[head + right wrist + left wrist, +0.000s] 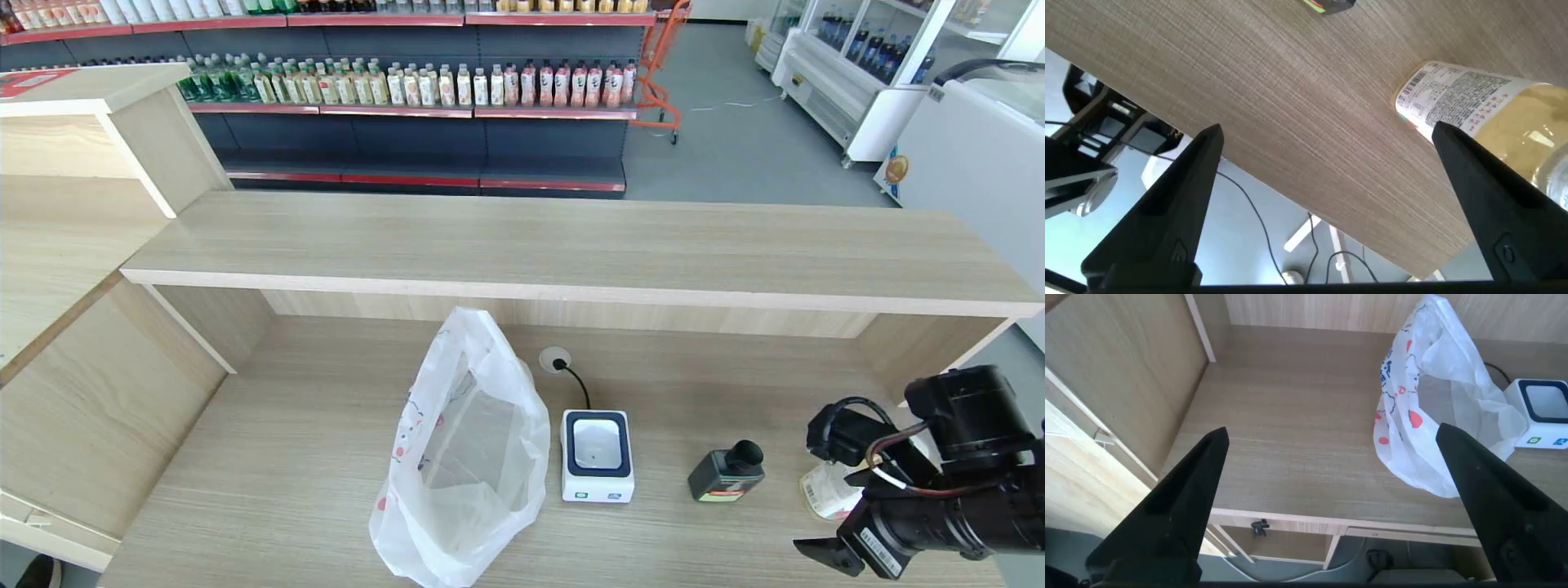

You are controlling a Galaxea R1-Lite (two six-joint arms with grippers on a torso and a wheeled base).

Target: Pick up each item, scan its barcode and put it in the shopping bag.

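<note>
A white plastic shopping bag point(461, 465) point(1429, 408) stands open on the wooden counter. To its right lies the white barcode scanner point(597, 453) point(1543, 408). Farther right a small dark bottle point(725, 475) point(1328, 5) stands upright. A clear bottle of yellowish liquid with a white barcode label point(826, 490) point(1478, 106) lies at the far right, partly hidden by my right arm. My right gripper point(829, 516) point(1323, 204) is open low over the counter's front edge, one finger beside this bottle. Open and holding nothing, my left gripper point(1331, 498) hangs above the counter's front edge, left of the bag.
A raised wooden ledge point(571, 245) runs along the back of the counter, and a side panel point(106, 416) closes it on the left. The scanner's cable point(571, 376) leads to a hole in the desk. Store shelves with drinks point(408, 82) stand behind.
</note>
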